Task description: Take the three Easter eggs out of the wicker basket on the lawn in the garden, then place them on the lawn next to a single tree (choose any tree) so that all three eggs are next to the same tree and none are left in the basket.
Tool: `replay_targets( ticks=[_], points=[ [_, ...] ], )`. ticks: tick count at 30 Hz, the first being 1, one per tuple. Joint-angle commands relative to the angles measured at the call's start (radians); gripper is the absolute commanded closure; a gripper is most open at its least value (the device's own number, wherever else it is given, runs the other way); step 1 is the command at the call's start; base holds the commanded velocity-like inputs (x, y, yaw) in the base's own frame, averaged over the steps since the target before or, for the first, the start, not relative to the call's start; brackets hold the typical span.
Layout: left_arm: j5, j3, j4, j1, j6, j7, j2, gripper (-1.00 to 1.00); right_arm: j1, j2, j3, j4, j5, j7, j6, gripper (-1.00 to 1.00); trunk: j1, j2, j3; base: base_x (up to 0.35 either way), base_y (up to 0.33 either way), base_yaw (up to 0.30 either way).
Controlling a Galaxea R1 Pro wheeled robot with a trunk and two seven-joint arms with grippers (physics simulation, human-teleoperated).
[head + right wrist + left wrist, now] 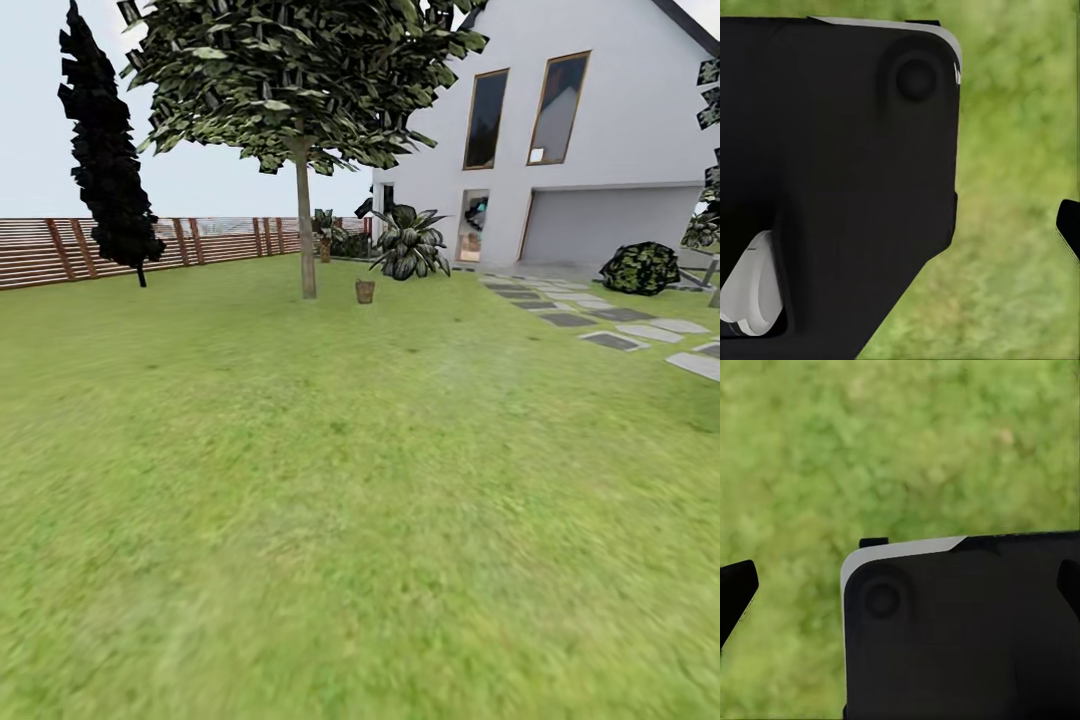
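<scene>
Basket (365, 291) right of tree (306, 230) (on lawn (330, 500)).

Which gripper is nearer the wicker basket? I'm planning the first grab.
Cannot tell left from right. The wicker basket stands far across the lawn, beside the tree. Both wrist views look at grass close to the robot, far short of it.

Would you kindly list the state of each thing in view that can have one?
Wicker basket: upright on the lawn, beside the tree; contents too far to tell.
Garage door: shut.
Left tool: over grass, open or shut unclear.
Right tool: over grass, open or shut unclear.
</scene>
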Motion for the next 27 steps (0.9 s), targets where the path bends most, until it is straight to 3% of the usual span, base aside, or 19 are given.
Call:
replay_targets(
  ticks=[1,27],
  points=[
    [-0.001,-0.002,0.001,-0.001,-0.003,-0.001,0.0,-1.0,0.0,0.0,-0.001,-0.001,0.001,0.0,-0.002,-1.0,0.001,-0.001,-0.001,0.317,0.0,0.0],
    [-0.001,-0.002,0.001,-0.001,-0.005,-0.001,0.0,-1.0,0.0,0.0,-0.001,-0.001,0.001,0.0,-0.002,-1.0,0.001,-0.001,-0.001,0.321,0.0,0.0]
  ],
)
